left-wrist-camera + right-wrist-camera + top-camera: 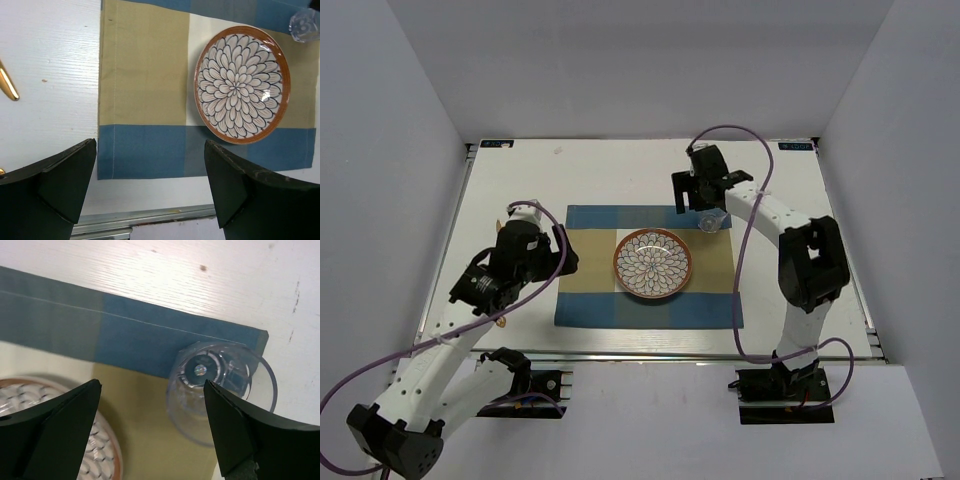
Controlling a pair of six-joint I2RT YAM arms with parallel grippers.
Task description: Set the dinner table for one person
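The white bench point(620, 175) carries a checked mat point(620, 310) at its middle. On the mat sit a patterned plate point(652, 263) and, at the far right corner, a clear glass point(192, 390). The right jaws are spread wide over the glass. The left jaws gape empty over the mat's near left part. A gold utensil point(7, 82) lies on the bench beside the mat.

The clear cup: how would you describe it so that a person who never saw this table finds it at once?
On the white table lies a blue-and-tan checked placemat with a patterned plate in its middle. The clear cup stands on the mat's far right corner. It alone is transparent and colourless.
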